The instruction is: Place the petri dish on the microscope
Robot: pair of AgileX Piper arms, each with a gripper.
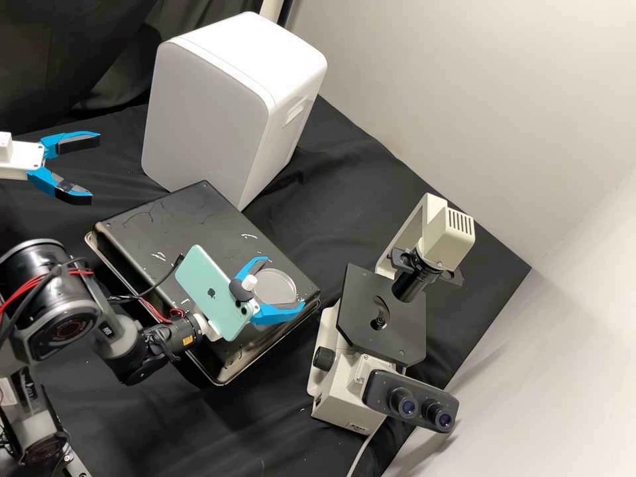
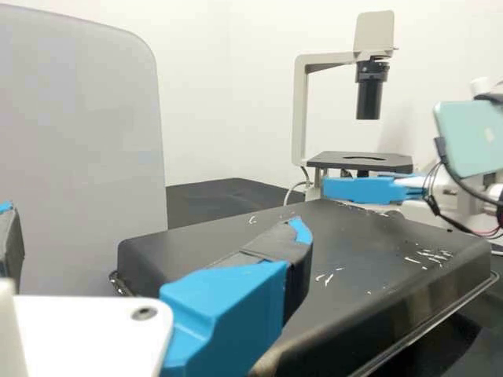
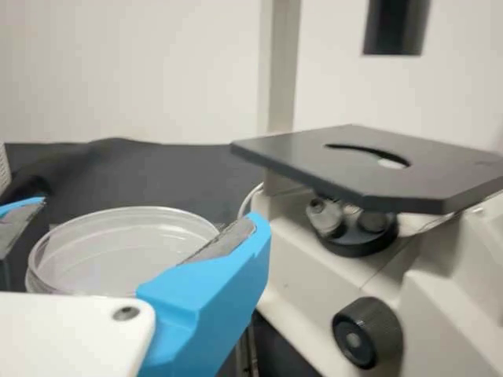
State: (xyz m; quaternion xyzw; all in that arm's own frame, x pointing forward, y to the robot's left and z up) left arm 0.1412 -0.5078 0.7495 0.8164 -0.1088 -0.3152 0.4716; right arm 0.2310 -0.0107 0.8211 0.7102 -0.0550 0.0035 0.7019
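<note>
The left tool (image 1: 93, 165) hangs spread wide above the desk (image 1: 344, 185), gripping nothing, its arm level. The right tool (image 1: 285, 281), on a low outstretched arm, has its fingers around the petri dish (image 1: 273, 286) at the black tray (image 1: 165, 225); contact unclear. The microscope (image 1: 377, 331) stands just beside.

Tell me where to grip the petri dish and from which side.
Best take the petri dish by its low round wall, a finger on each side, coming in low from the side away from the microscope. It is level at the black tray; the right pincer is placed around it so, contact unclear.
</note>
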